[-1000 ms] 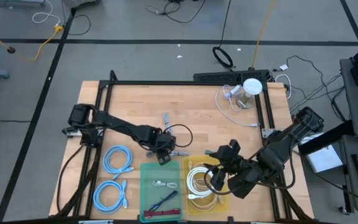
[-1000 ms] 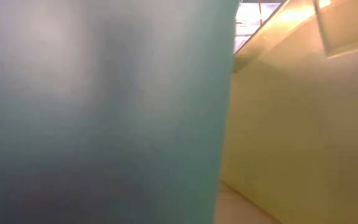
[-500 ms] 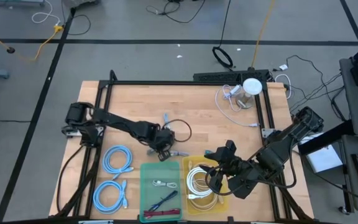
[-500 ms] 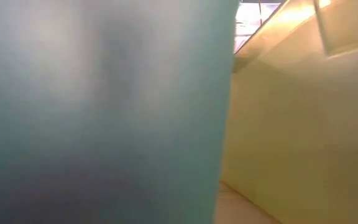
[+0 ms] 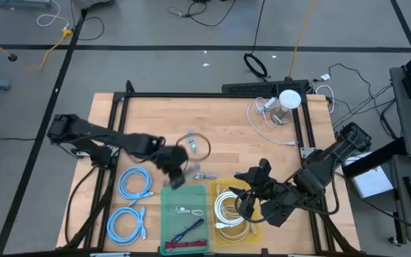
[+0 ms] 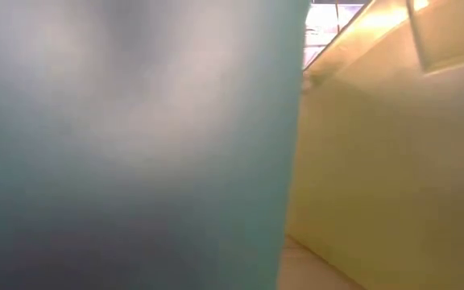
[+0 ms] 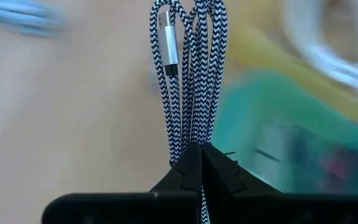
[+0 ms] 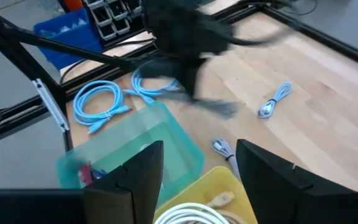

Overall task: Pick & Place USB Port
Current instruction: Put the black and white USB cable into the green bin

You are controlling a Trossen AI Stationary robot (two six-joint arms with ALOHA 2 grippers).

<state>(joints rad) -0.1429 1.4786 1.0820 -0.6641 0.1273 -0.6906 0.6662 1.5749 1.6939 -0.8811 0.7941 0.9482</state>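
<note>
Two dark arms over a light wooden table. The left gripper sits just past the far edge of the translucent green plastic bin. In the left wrist view its fingers are pressed together on a bundled black-and-white braided USB cable, pinched at the lower end of the bundle; the loops stand up away from the fingertips, and a silver metal plug lies along one strand. From above the cable cannot be made out at the gripper. The green bin shows blurred behind the cable in the left wrist view.

The right gripper hangs over the yellow plastic bin, fingers about half open and holding nothing. Coiled white cable lies in the yellow bin.

In the green bin: a small white cable and a dark blue and red bundle at its near end.

On the bare wood: a small grey coiled cable near the bins' far edges, another pale looped cable farther out, and two light blue coiled cables left of the green bin. A white round object with a white cord sits at the far right corner.

The low view is filled by green and yellow bin walls only.
</note>
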